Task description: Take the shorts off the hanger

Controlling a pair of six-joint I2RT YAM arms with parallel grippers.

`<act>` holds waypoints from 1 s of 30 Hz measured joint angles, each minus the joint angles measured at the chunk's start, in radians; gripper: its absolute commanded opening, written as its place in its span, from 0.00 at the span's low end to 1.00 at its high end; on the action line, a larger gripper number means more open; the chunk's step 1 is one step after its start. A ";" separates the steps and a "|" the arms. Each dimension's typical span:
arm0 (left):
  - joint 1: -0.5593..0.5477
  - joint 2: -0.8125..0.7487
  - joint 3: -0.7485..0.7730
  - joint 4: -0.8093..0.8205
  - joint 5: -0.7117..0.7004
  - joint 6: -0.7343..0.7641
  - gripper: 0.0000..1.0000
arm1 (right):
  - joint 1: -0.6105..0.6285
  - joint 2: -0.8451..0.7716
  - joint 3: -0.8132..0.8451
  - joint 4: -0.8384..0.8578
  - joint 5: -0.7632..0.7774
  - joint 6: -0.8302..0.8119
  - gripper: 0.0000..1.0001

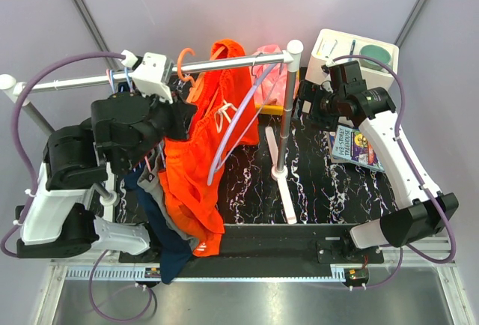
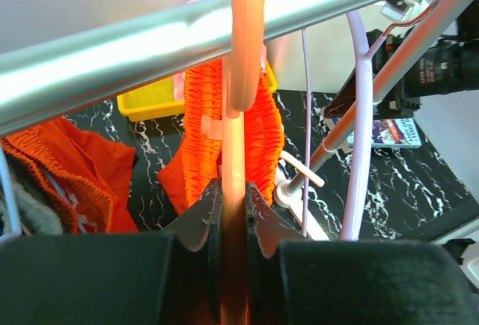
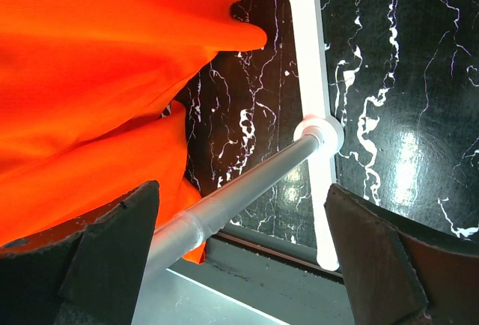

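Below the rail, orange shorts, hanging vertically

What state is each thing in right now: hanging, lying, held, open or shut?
orange shorts, hanging on the orange hanger.
orange hanger, hooked over the rail, stem clamped by the left gripper.
left gripper, shut on the orange hanger.
right gripper, open, holding nothing.
pink clothing, lying in the yellow bin behind the rail, partly hidden.

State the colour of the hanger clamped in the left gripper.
The hanger is orange; the left wrist view shows it best.
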 measured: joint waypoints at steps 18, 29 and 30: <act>0.000 -0.296 -0.391 0.180 0.178 -0.026 0.00 | 0.000 0.006 -0.001 -0.008 0.000 0.000 1.00; 0.000 -0.286 -0.571 0.249 0.179 -0.140 0.00 | -0.023 -0.013 -0.115 0.063 -0.045 0.025 1.00; 0.000 -0.269 -0.587 0.252 0.178 -0.168 0.00 | -0.032 -0.019 -0.151 0.090 -0.064 0.035 1.00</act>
